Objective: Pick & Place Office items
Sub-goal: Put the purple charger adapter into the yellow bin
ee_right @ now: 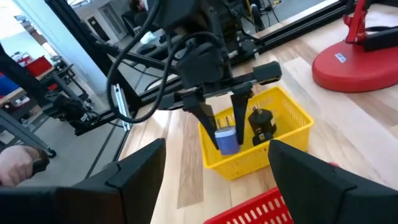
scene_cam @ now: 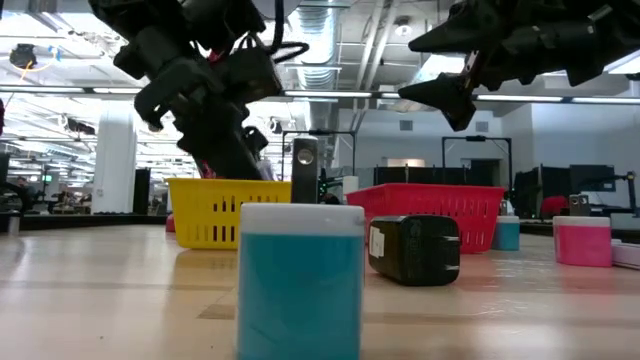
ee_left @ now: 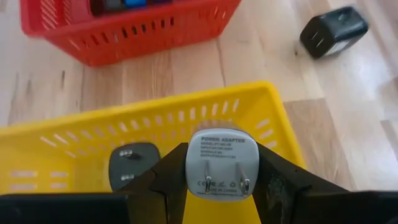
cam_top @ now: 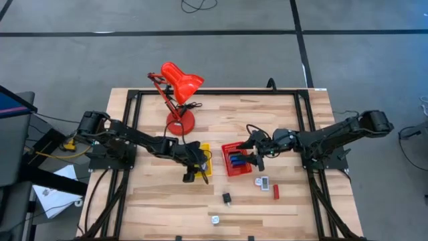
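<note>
My left gripper is shut on a small power adapter with a white pronged face and a blue body, above the yellow tray. A black adapter lies on that tray's floor. My right gripper is open and hovers over the red tray, which holds blue and dark pieces. Loose on the table lie a black adapter, a white piece, a red piece and a white-topped blue piece. My left gripper pinches the white-and-blue adapter by its two opposite side faces, one finger on each. The fingers come from above, pointing down. The adapter is lifted clear over the yellow tray, its pronged face turned toward the wrist camera.
The red desk lamp stands on its round base just beyond the yellow tray. The two trays sit side by side at mid-table. A dark frame borders the table. Bare wood lies toward the near edge.
</note>
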